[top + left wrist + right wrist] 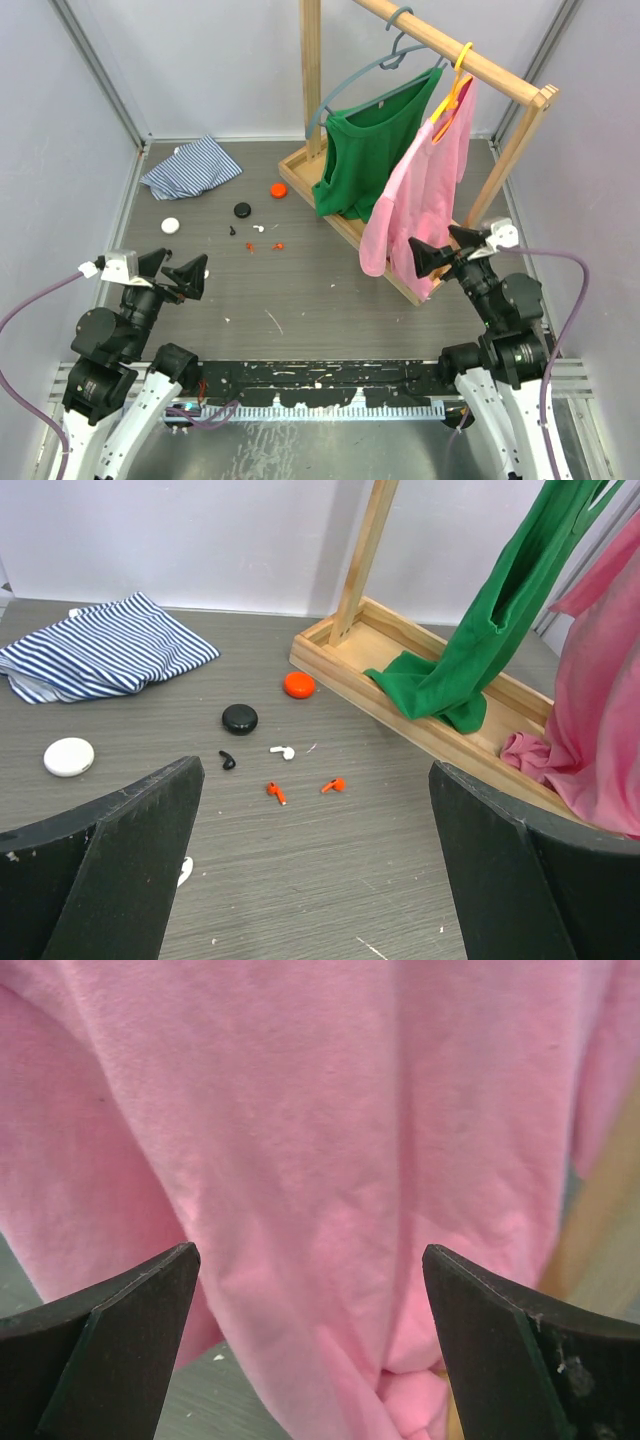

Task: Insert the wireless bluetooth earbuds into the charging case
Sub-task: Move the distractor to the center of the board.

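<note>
My left claw hangs spread wide and empty over the table, with the arm folded low and the wrist tipped forward. Straight ahead of it the earbuds, one black, one white and two orange, lie loose on bare table with open room all round. The round cases sit just beyond them. The wooden rack has its edge running ahead to the right. My right claw, also spread and empty, points into the pink shirt hanging close in front.

Loose, scattered: black earbud, white earbud, orange earbuds; black case near
</note>
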